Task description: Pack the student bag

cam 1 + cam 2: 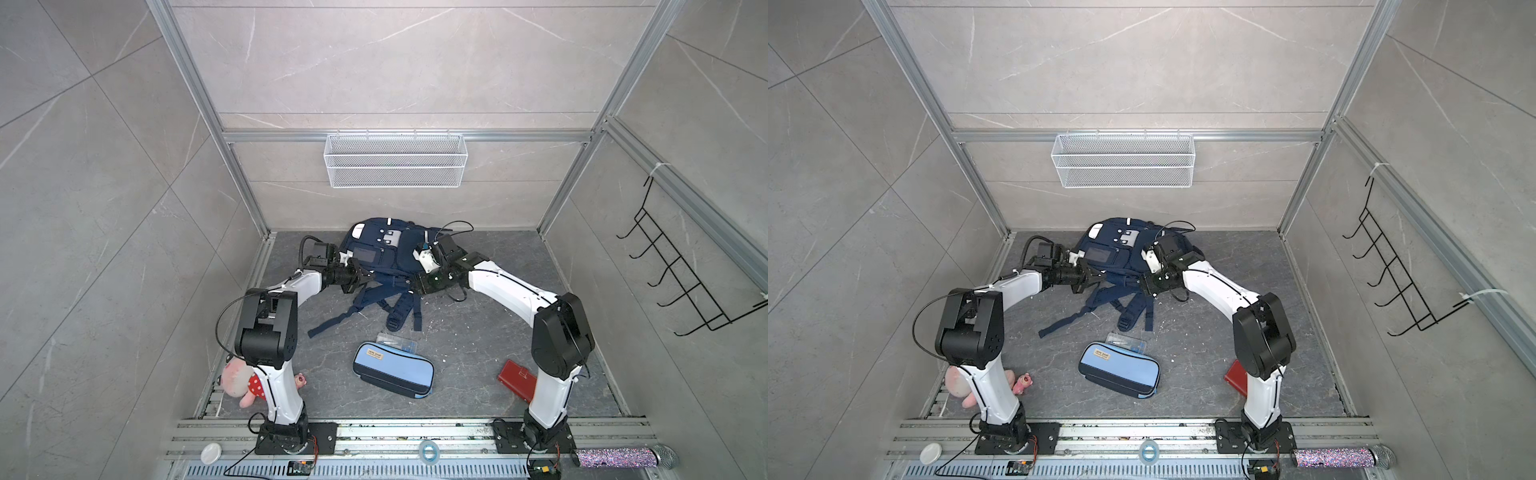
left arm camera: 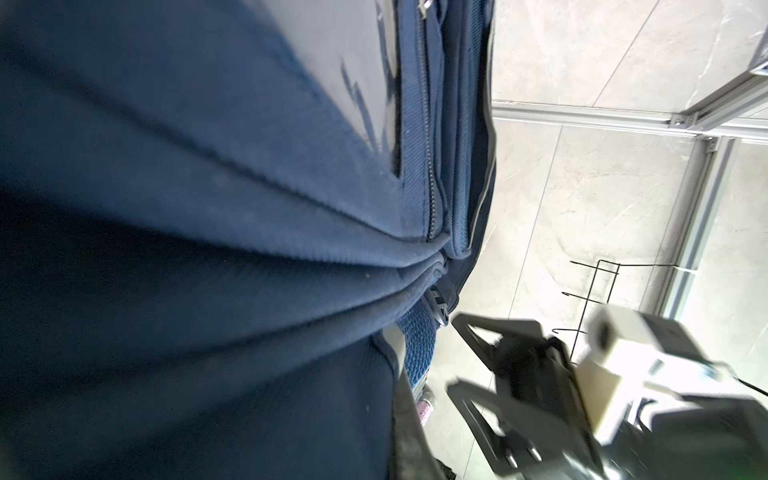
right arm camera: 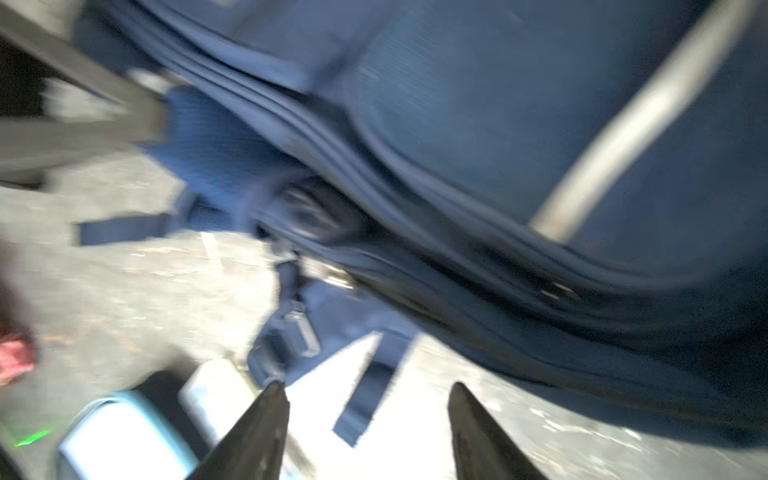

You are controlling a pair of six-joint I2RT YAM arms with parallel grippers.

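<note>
A: So, in both top views, where is the student bag (image 1: 376,255) (image 1: 1106,251) lying?

B: It is lying at the back of the tabletop (image 1: 478,345), with its straps trailing toward the light-blue pencil case (image 1: 392,370). The left pincer (image 1: 372,275) (image 1: 1101,274) is biting into its near left edge, tips together. The right pincer (image 1: 411,286) (image 1: 1143,288) is hovering at its near right edge, and from up here I cannot tell its gap.

A: And what is the left wrist view showing?

B: Navy fabric of the student bag (image 2: 187,208) is filling most of it, with folds bunching toward one spot. Beyond the fabric the right pincer (image 2: 453,352) is standing wide, holding nothing.

A: And the right wrist view?

B: It is blurring badly. The right pincer (image 3: 368,390) is gaping, with only a loose strap (image 3: 361,411) and tabletop showing between its tips. The student bag (image 3: 498,124) is lying just beyond them. Farther off, the left pincer (image 3: 160,118) is clamping the bag's edge.
</note>
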